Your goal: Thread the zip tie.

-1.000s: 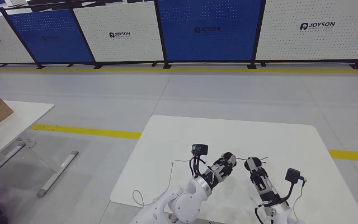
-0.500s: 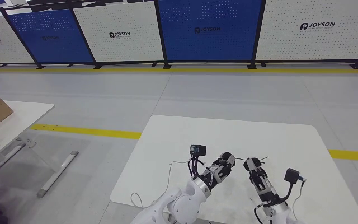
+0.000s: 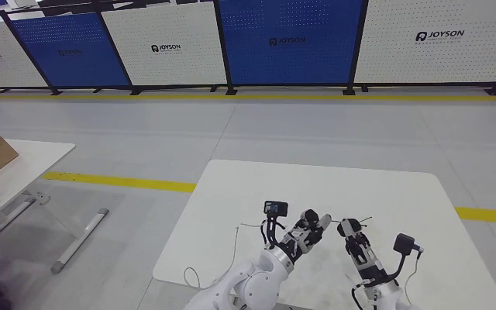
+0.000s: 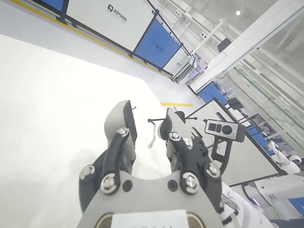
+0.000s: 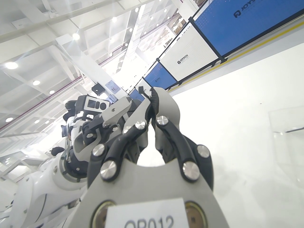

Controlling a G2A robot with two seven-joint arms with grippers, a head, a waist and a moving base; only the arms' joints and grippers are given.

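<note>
Right gripper (image 5: pixel 152 98) tight on the zip tie (image 5: pixel 143 91) in its wrist view; left gripper (image 4: pixel 148 113) spread in its own.

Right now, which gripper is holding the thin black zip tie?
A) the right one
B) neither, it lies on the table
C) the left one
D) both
A: the right gripper is shut on the zip tie, whose end pokes out past its tips, while the left gripper is open.

White table (image 3: pixel 372 182), rounded corners
</note>
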